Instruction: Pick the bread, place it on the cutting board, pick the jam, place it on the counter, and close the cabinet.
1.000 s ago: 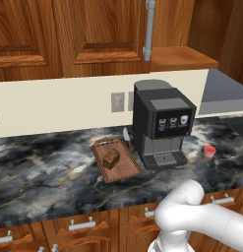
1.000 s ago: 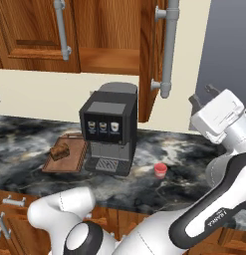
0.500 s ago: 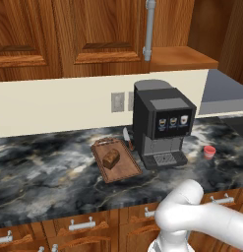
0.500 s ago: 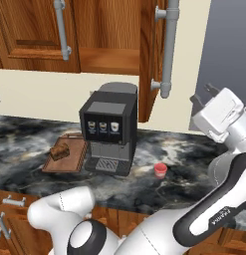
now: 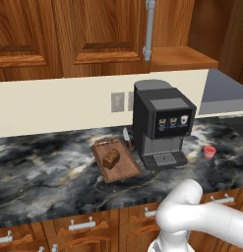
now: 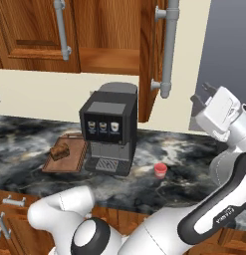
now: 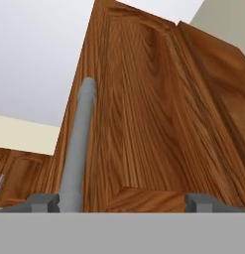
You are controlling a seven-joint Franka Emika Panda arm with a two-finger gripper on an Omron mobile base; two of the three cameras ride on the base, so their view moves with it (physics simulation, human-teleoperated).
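The bread (image 5: 111, 158) lies on the cutting board (image 5: 124, 170), left of a black coffee machine; both show again in the right base view, the bread (image 6: 60, 150) on the cutting board (image 6: 69, 163). On the counter (image 5: 49, 172), right of the machine, the red jam (image 5: 209, 152) (image 6: 160, 170) stands upright. The cabinet door (image 6: 150, 55) hangs open, with its grey tube handle (image 6: 169, 45) facing my hand. My gripper (image 6: 200, 93) is raised to the right of that door, open and holding nothing. In the hand view the gripper (image 7: 122, 203) points at the door panel (image 7: 139, 124) beside the handle (image 7: 77, 149).
The coffee machine (image 5: 162, 125) stands between the board and the jam. A knife (image 5: 126, 138) lies right of the board. An outlet (image 5: 118, 102) sits on the cream backsplash. Low drawers with short silver handles (image 5: 86, 225) run under the counter edge.
The hand has edged very slightly away from the open door. Bread, jam and board have not moved, and the jaws stay wide.
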